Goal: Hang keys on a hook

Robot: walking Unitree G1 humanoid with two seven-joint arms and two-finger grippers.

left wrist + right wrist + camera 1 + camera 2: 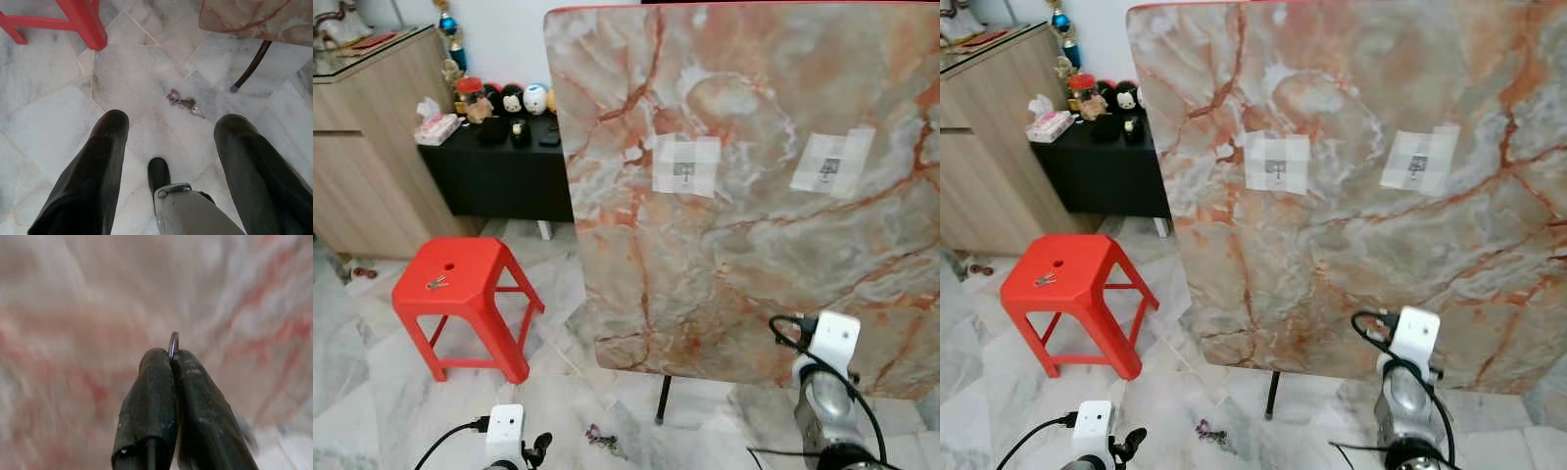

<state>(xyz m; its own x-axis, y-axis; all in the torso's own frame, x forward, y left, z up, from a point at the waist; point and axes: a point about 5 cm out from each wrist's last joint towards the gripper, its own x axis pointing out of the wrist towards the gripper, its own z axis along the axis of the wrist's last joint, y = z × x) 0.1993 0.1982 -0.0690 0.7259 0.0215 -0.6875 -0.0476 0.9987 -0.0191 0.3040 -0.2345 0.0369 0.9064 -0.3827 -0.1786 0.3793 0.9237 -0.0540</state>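
Observation:
A tall upright marble board (734,245) carries two small hooks on white taped squares, one on the left (686,168) and one on the right (830,168). My right gripper (171,355) is shut on a thin metal key ring (173,340) and is held close to the board's face; its arm (827,392) rises at the lower right. A bunch of keys with a purple tag (185,103) lies on the floor by the board's leg. My left gripper (172,117) hangs open a little above the floor, short of that bunch. Another small set of keys (437,283) rests on the red stool (470,279).
The board stands on a thin black leg (662,399). A wooden cabinet (362,147) and a low black table (499,162) with small figures and a tissue pack line the back left wall. Pale marble floor tiles (401,401) lie around the stool.

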